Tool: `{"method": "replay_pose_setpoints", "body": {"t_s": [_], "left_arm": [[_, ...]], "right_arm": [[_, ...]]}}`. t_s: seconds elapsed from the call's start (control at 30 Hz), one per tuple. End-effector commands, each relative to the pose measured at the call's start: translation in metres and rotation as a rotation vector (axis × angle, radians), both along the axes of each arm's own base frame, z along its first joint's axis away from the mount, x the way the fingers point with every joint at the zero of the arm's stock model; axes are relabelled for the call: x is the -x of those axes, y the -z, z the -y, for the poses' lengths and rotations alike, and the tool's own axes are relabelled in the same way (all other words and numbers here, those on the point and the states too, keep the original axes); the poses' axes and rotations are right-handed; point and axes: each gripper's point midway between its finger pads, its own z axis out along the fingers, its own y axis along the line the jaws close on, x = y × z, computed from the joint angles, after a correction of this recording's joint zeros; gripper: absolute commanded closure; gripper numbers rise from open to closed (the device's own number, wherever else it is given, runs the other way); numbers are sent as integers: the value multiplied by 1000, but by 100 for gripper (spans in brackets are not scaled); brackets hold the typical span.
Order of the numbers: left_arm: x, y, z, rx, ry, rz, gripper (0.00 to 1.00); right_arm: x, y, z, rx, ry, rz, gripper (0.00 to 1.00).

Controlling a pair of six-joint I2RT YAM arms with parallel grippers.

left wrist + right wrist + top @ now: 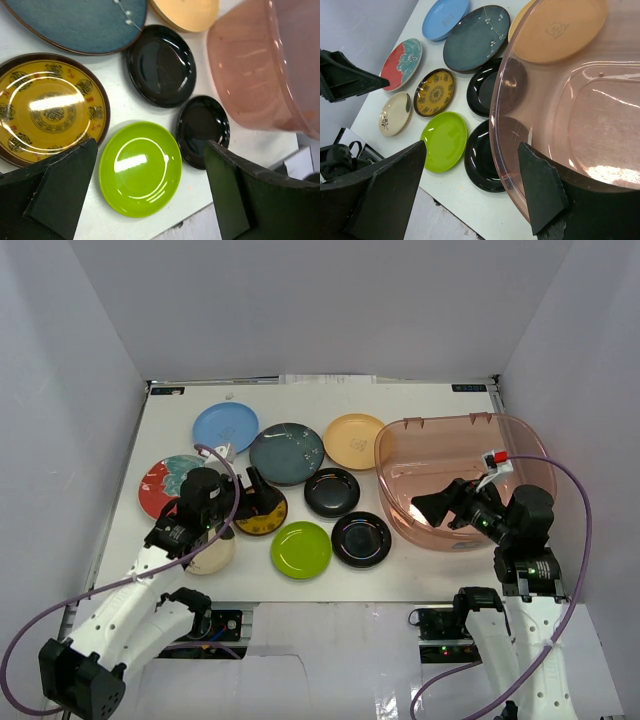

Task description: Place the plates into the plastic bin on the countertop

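Several plates lie on the white countertop (420, 400): light blue (225, 426), dark teal (287, 453), orange-yellow (354, 440), red-and-teal (165, 485), yellow-brown patterned (268, 521), cream (212, 553), lime green (301, 549) and two glossy black ones (332, 492) (361, 539). The pinkish plastic bin (465, 480) stands at the right with no plate in it. My left gripper (250, 495) is open and empty above the patterned plate (47, 107) and the lime plate (140, 168). My right gripper (430, 505) is open and empty over the bin's left half.
White walls enclose the countertop on three sides. The near table edge (220, 200) runs just below the lime and black plates. A red-and-white cable connector sits on my right arm's wrist. Purple cables loop from both arms.
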Motion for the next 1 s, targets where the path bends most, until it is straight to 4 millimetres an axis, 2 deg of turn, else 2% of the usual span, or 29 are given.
{"method": "replay_pose_setpoints", "body": {"t_s": [0.0,0.17,0.2,0.27,0.3,0.33,0.4,0.43,0.47,0.5,0.53,0.6,0.63,0.77,0.83,0.87,0.97], "left_arm": [[-29,-16,-8,2,-125,48,2],[-66,-6,-15,10,-293,21,2],[-74,6,-14,2,-312,-6,2],[-88,9,-14,17,-349,-28,2],[-98,22,-17,7,-377,-58,2],[-105,23,-20,9,-393,-66,2],[-116,33,-29,21,-421,-93,2],[-121,46,-40,52,-438,-143,2],[-124,50,-46,83,-451,-160,4],[-132,50,-62,133,-475,-159,7],[-132,55,-61,164,-453,-178,8],[-140,59,-75,171,-485,-166,12],[-143,69,-78,164,-494,-192,13],[-157,84,-76,172,-453,-211,19],[-168,81,-75,178,-433,-198,21],[-173,88,-74,174,-427,-204,23],[-182,88,-66,192,-376,-189,29]], "right_arm": [[0,-6,-4,1,-39,46,20],[5,-6,-9,-19,-71,57,21],[6,-5,-9,-24,-70,55,21],[8,-4,-12,-44,-83,54,22],[10,0,-14,-50,-94,45,22],[11,1,-14,-56,-98,43,22],[13,4,-14,-54,-98,36,23],[14,6,-14,-52,-95,38,23],[14,7,-14,-50,-97,42,23],[15,8,-14,-50,-96,44,23],[15,13,-14,-50,-96,38,23],[14,16,-15,-54,-101,33,23],[14,18,-16,-56,-108,26,24],[15,20,-18,-53,-120,29,24],[16,19,-18,-51,-119,34,24],[17,20,-18,-51,-120,34,24],[19,22,-18,-52,-125,34,24]]}}
